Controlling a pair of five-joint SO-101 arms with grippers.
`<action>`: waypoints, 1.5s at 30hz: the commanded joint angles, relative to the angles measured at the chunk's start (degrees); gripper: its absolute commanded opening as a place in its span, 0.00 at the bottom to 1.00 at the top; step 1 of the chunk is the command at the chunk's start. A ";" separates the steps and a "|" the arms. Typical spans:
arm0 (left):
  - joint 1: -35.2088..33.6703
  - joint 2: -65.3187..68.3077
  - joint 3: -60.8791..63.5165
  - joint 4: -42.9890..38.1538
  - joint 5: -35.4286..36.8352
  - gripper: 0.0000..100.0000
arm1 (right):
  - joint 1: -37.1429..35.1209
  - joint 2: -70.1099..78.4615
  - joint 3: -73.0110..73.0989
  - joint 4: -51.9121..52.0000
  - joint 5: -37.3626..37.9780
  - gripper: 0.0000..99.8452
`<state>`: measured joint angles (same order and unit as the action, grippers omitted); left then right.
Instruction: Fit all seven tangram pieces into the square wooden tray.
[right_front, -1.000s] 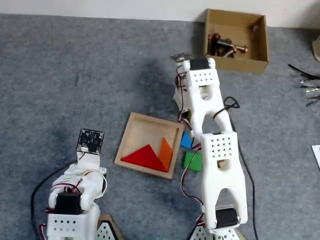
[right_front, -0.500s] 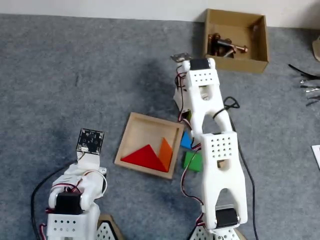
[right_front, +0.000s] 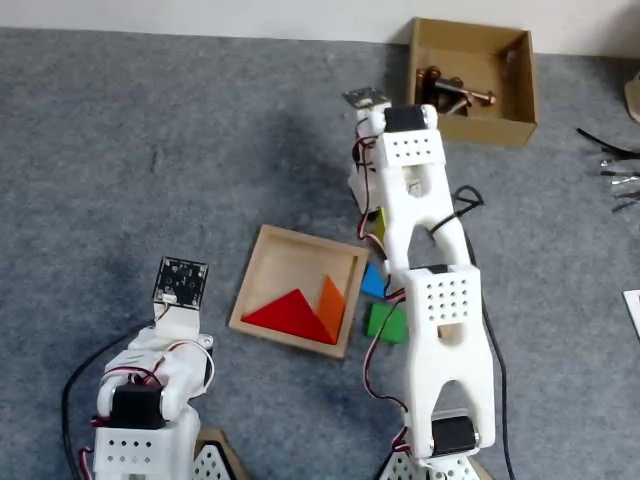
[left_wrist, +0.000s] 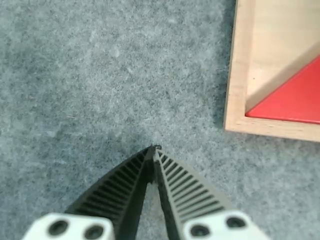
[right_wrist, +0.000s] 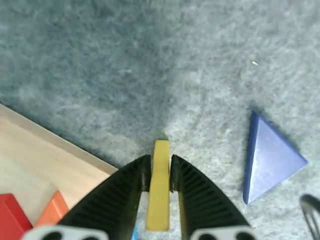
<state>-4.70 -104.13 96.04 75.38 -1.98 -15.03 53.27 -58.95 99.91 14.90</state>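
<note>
The square wooden tray (right_front: 272, 258) lies mid-table and holds a red triangle (right_front: 290, 312) and an orange parallelogram (right_front: 331, 303). My right gripper (right_wrist: 160, 159) is shut on a yellow piece (right_wrist: 159, 197), held just off the tray's far right corner (right_wrist: 60, 150). In the high view the yellow piece (right_front: 377, 222) peeks out beside the right arm (right_front: 415, 200). A dark blue triangle (right_wrist: 267, 157) lies on the carpet beyond it. A blue piece (right_front: 372, 281) and a green piece (right_front: 385, 322) sit by the tray's right side. My left gripper (left_wrist: 152, 149) is shut and empty over carpet, near the tray's edge (left_wrist: 235, 75).
A cardboard box (right_front: 520, 90) with metal parts stands at the back right. Cables (right_front: 612, 165) lie at the right edge. Grey carpet spreads open to the left and behind the tray. The left arm (right_front: 155, 380) sits at the front left.
The right arm has shifted a little toward the back of the table with the yellow piece in its gripper. The left arm has not moved.
</note>
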 joint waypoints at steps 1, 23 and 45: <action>-0.57 -0.31 1.10 0.26 -0.53 0.01 | -0.13 -5.67 -2.77 1.01 0.09 0.07; -0.57 -0.31 1.10 0.26 -0.53 0.01 | -0.48 -18.59 15.16 1.10 0.00 0.07; -0.57 -0.31 1.10 0.26 -0.53 0.01 | -0.40 -24.92 24.40 1.10 0.09 0.00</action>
<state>-4.70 -104.13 96.04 75.38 -1.98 -15.03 34.37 -34.15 100.09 14.90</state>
